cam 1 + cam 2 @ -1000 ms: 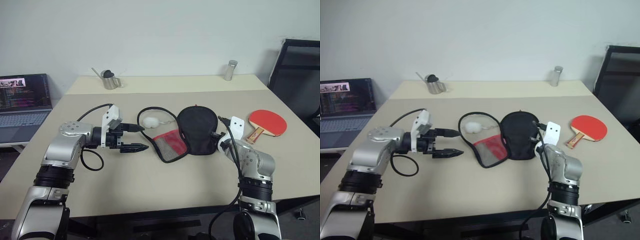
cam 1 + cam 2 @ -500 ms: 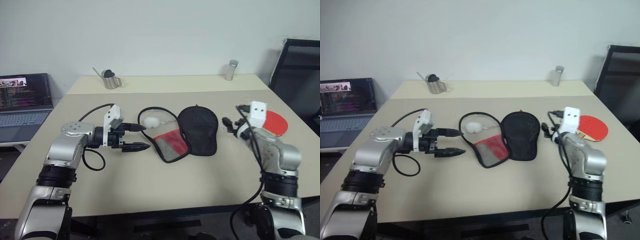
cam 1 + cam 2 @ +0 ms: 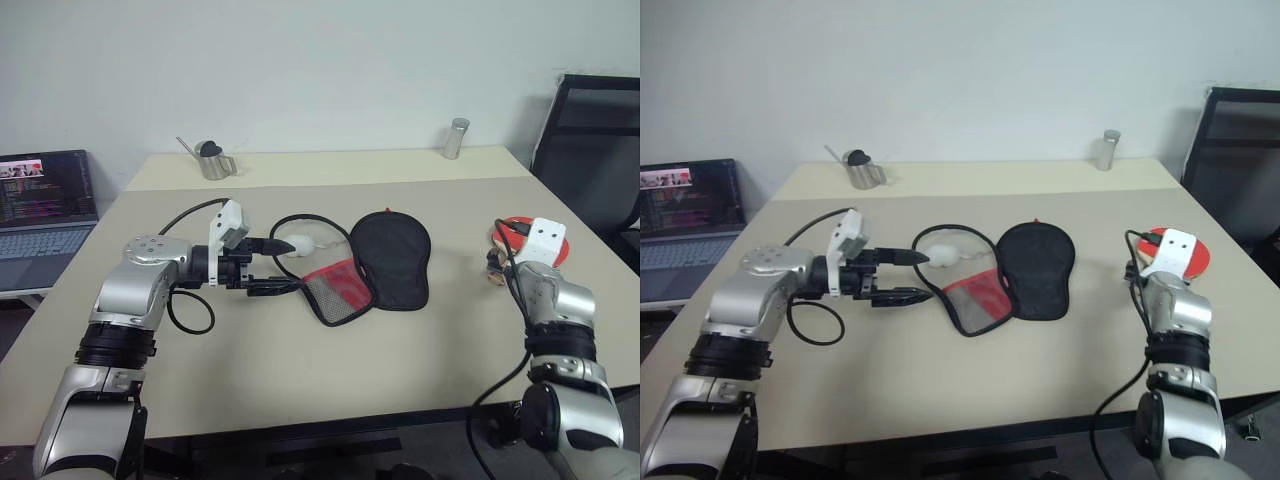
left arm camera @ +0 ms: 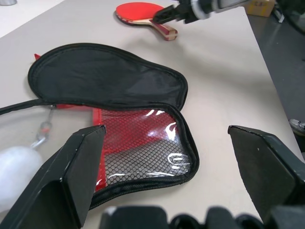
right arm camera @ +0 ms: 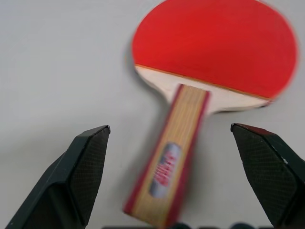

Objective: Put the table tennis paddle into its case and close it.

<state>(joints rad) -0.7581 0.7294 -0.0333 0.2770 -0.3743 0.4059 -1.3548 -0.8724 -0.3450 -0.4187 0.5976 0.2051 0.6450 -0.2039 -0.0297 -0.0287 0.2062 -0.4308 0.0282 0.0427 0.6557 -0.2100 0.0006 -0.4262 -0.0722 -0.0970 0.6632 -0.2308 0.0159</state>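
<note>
Paddle still outside the opened case; pick-up not yet made.

The case (image 3: 372, 264) lies unzipped near the middle of the table (image 3: 300, 370), its black flap folded back and the red mesh-lined half exposed, with the pompom (image 3: 300, 243) just beside it. The paddle (image 5: 209, 71) rests flat on the table well to the right of the case, near the table's right edge, handle towards the robot. The right gripper (image 5: 176, 183) hangs above the handle with its jaws spread wide on either side and nothing between them. The left gripper (image 3: 277, 267) hovers just left of the case, also wide open and empty. Remaining, by this evidence: grasp the paddle, slide it into the case, zip it closed.
</note>
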